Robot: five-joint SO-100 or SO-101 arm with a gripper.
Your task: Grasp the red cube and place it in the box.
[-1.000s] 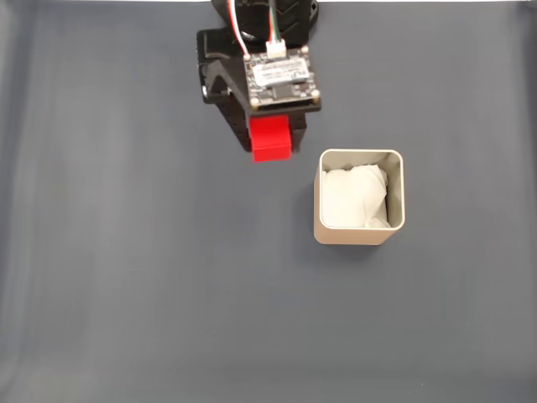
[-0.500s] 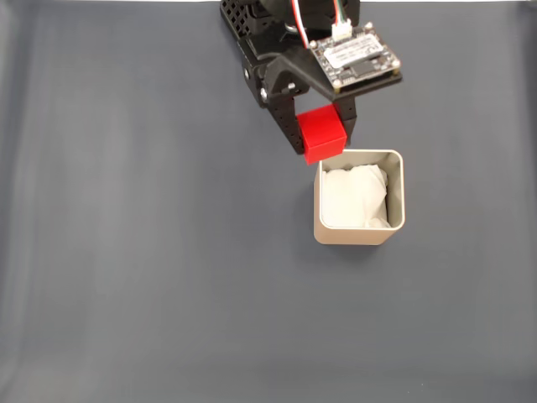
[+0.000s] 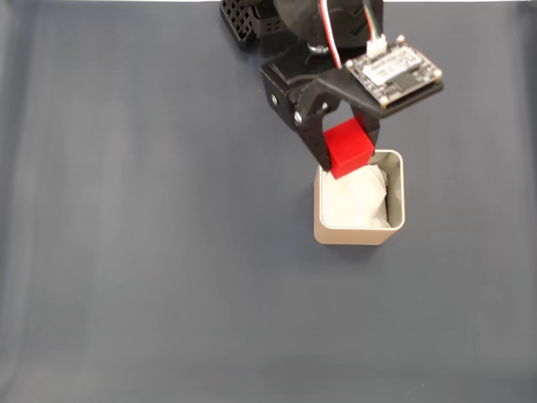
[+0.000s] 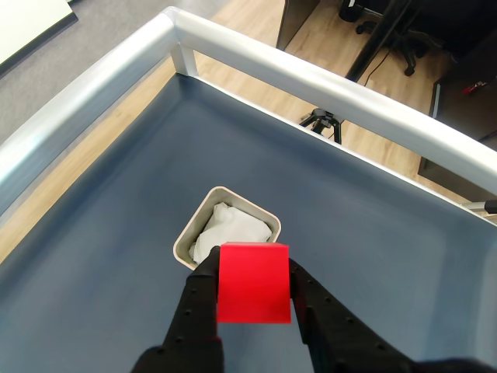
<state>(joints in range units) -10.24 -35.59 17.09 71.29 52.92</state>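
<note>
One red cube is hanging in the tool above the near edge of the box.

Nearest the wrist camera, the tool (image 4: 254, 291) is clamping its two black fingers (image 4: 198, 299) against opposite faces of the red cube (image 4: 253, 282), carrying it clear of the tabletop (image 3: 151, 252), probably so it can pass over the thin walls. Beyond it, the beige box (image 4: 184, 240) is standing upright with its crumpled white paper lining (image 4: 233, 225) showing. In the fixed view the cube (image 3: 348, 145) is overlapping the box's (image 3: 357, 232) upper-left corner rather than its middle, so releasing now looks risky. How high the cube is sitting above the rim is hard to judge. Farther off, the tabletop's metal rail (image 4: 311, 78) is crossing the wrist view, and the arm's base is being cut off at the fixed view's top.
</note>
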